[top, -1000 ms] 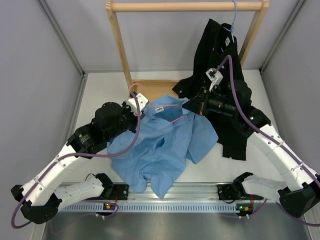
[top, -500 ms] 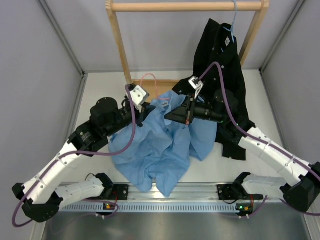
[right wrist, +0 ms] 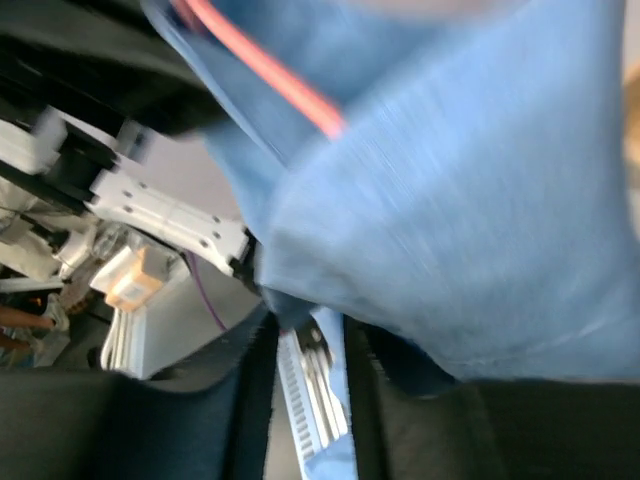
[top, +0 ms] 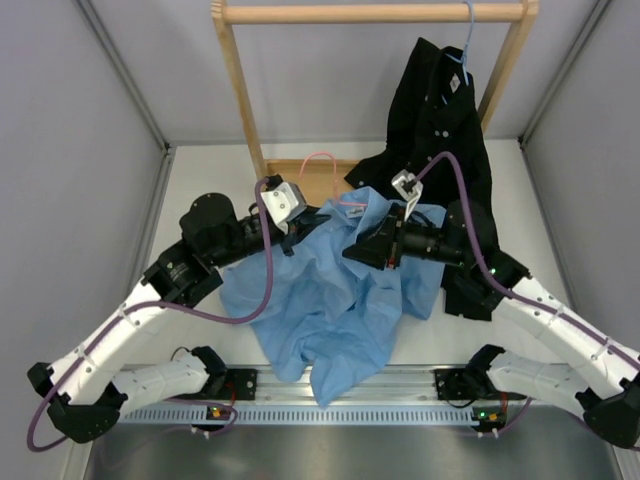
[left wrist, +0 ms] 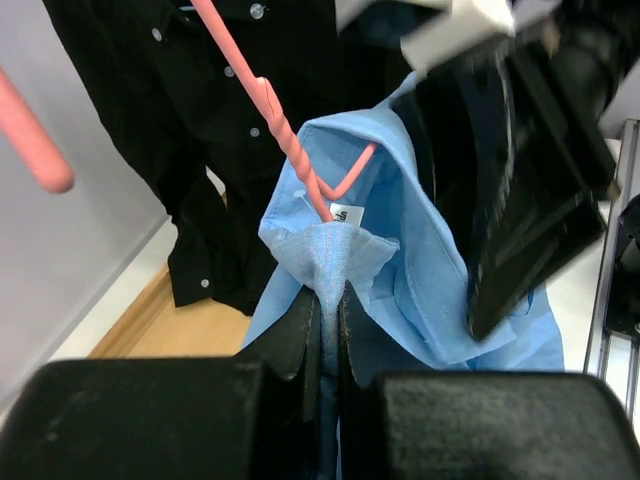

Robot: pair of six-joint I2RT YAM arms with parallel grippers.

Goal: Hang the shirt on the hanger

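The light blue shirt [top: 330,300] hangs bunched between both arms, its lower part spread on the table. My left gripper [top: 298,218] is shut on a fold of the collar [left wrist: 330,262], just below the white neck label [left wrist: 345,212]. The pink hanger [left wrist: 262,100] runs down into the collar; its hook [top: 318,160] sticks up above the shirt. My right gripper [top: 362,248] is pushed into the shirt's right side. Its jaws stand a narrow gap apart, with blue cloth [right wrist: 470,210] bunched over the tips and pink wire [right wrist: 268,70] above them.
A black shirt [top: 440,120] hangs on a pale blue hanger [top: 468,40] from the wooden rack [top: 370,12] at the back right. The rack's wooden base [top: 300,175] lies behind the grippers. Grey walls close both sides, and a metal rail [top: 340,400] runs along the near edge.
My right gripper moved left at the blue shirt, then drew back slightly right. My left gripper lifted the collar and hanger. The shirt rose and bunched between the arms.
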